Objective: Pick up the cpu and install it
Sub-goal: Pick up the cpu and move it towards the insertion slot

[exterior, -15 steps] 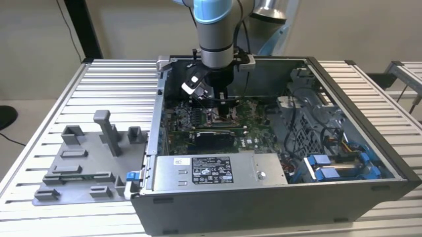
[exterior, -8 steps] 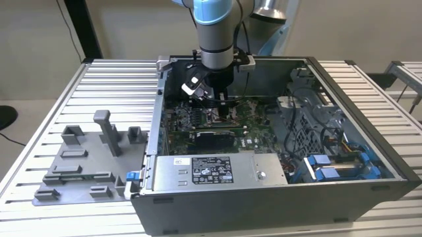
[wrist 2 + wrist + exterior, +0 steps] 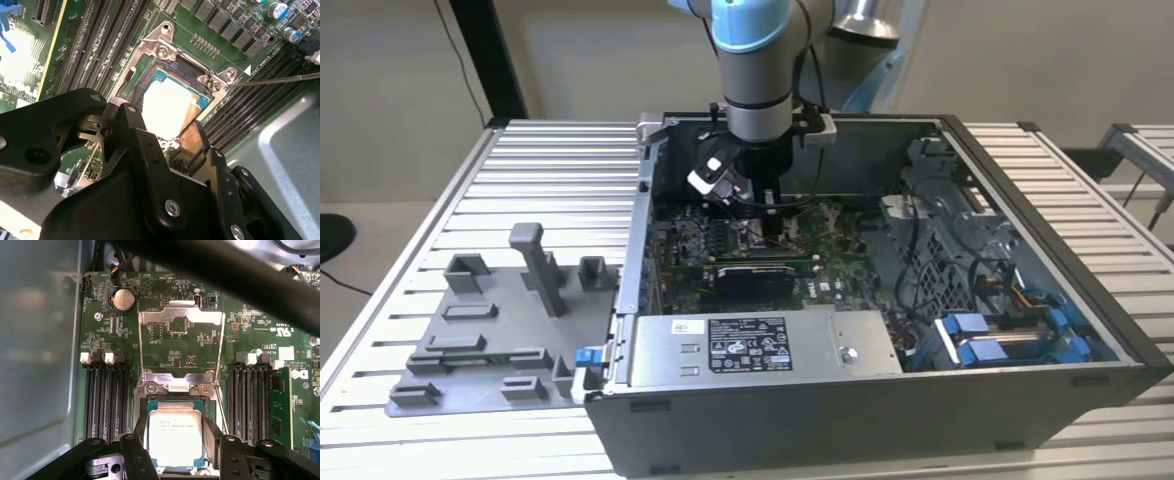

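The cpu (image 3: pixel 175 436), a small square chip with a pale silver top, lies flat in the motherboard socket (image 3: pixel 150 402). It appears washed-out bright in the second wrist view (image 3: pixel 165 107). My gripper (image 3: pixel 175 429) reaches down into the open computer case (image 3: pixel 1041 400), and its two black fingers (image 3: pixel 141 432) press against opposite edges of the cpu. The gripper (image 3: pixel 160 125) is shut on the cpu, which sits level with the socket frame. In the exterior view the gripper (image 3: pixel 767 225) hangs low over the motherboard at the back of the case.
The socket's metal load plate (image 3: pixel 180 315) is flipped open behind the socket. Memory slots (image 3: pixel 107 400) run along both sides. A power supply (image 3: pixel 761 345) and blue drive brackets (image 3: pixel 1001 335) fill the case front. Grey plastic fixture blocks (image 3: pixel 494 330) stand on the slatted table at the exterior view's left.
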`<state>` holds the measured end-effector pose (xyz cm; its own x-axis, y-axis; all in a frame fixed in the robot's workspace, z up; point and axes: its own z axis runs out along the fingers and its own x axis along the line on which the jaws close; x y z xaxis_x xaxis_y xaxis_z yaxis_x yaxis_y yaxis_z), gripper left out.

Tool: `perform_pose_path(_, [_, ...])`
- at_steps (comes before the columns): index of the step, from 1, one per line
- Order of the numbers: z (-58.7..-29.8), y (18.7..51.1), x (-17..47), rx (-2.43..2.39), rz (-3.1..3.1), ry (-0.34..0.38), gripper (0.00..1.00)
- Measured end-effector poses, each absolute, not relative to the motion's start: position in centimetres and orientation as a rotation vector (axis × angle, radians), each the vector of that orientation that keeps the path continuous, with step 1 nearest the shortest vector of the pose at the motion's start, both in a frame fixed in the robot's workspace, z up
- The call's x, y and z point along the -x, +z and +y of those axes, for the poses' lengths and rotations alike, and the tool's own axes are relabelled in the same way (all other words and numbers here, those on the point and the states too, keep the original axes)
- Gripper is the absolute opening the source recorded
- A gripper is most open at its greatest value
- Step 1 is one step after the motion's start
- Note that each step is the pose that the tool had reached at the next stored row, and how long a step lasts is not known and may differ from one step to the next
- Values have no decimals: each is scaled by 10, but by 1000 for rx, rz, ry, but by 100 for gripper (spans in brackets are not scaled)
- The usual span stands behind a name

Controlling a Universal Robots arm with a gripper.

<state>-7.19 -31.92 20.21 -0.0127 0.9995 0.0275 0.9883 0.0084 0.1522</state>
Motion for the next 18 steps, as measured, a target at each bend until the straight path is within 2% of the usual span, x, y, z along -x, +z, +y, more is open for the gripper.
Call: perform_pose_path(18, [-320, 199, 72, -2142, 2165, 193, 0])
